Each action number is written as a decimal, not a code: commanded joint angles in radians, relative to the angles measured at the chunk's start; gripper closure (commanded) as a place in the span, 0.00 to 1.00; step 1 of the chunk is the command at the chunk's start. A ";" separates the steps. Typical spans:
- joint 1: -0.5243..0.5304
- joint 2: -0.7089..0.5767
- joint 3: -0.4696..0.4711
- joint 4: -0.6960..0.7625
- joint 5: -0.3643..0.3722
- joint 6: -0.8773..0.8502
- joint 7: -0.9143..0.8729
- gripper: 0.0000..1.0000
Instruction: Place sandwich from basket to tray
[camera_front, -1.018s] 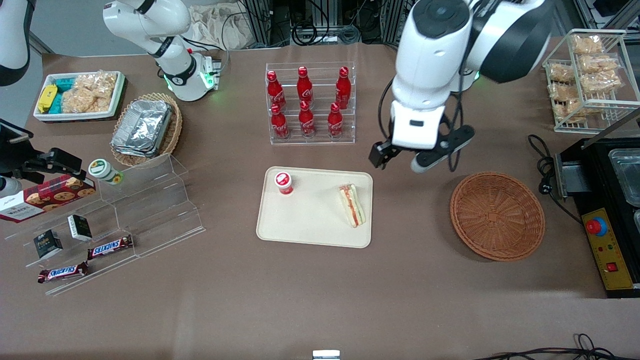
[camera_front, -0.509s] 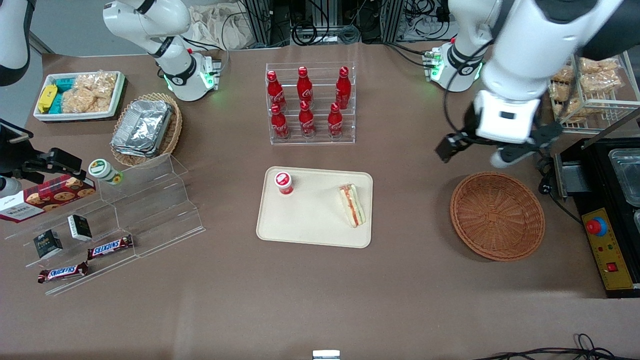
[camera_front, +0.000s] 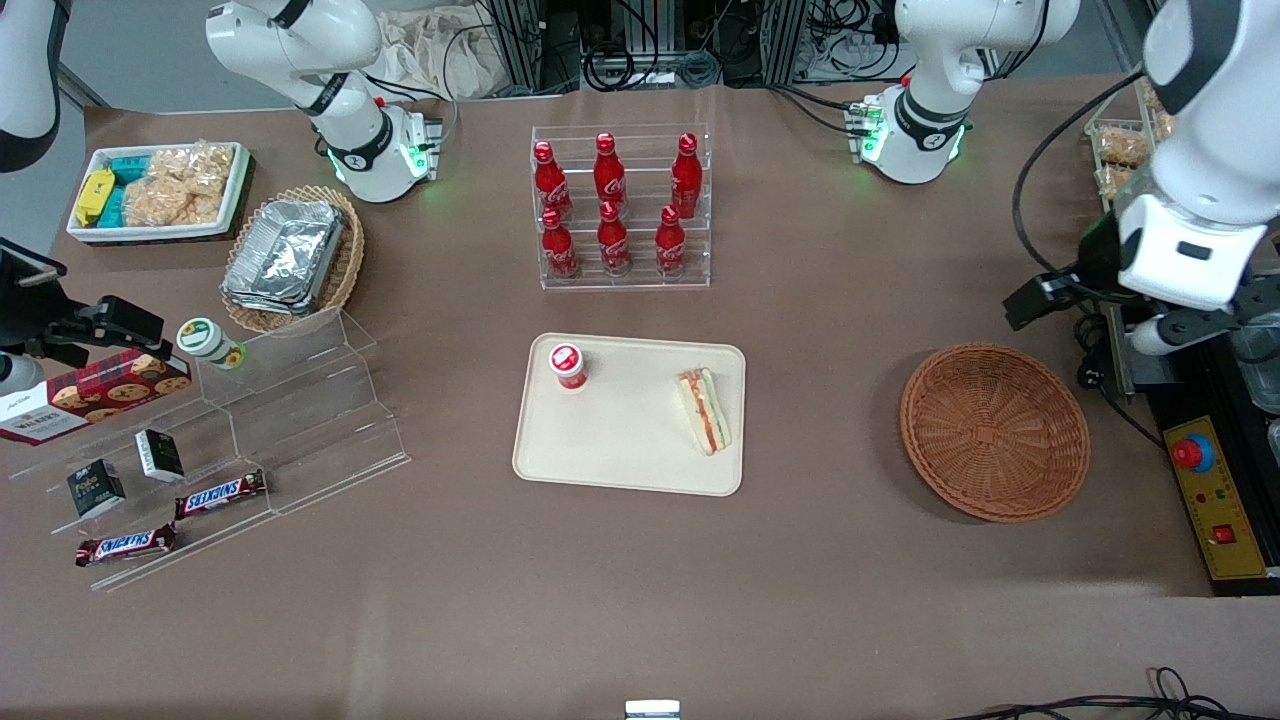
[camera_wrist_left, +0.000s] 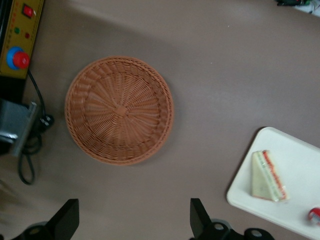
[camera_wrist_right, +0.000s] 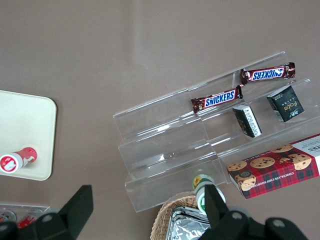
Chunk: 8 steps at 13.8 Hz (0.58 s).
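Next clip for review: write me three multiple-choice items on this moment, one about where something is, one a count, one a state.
1. Where is the sandwich?
A. In the reddish-brown basket
B. On the tray
C. Held in the gripper

2. How many red bottles stand in the clear rack?
A. Four
B. Six
C. Eight

3. What is the state of the gripper?
A. Open and empty
B. Shut on the sandwich
C. Shut on the small red-capped bottle

Key:
1 B: the sandwich lies on the tray, beside its edge toward the working arm's end; the basket holds nothing.
2 B: two rows of three red bottles.
3 A: in the left wrist view the gripper has its fingers spread with nothing between them, above bare table near the basket.
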<state>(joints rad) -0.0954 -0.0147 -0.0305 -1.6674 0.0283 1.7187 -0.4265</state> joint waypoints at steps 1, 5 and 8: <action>0.087 -0.050 -0.017 -0.046 -0.022 -0.007 0.158 0.00; 0.153 -0.094 -0.028 -0.119 -0.022 0.070 0.228 0.00; 0.195 -0.180 -0.058 -0.235 -0.047 0.137 0.284 0.00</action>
<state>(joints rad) 0.0674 -0.1002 -0.0615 -1.7965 0.0090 1.8175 -0.1823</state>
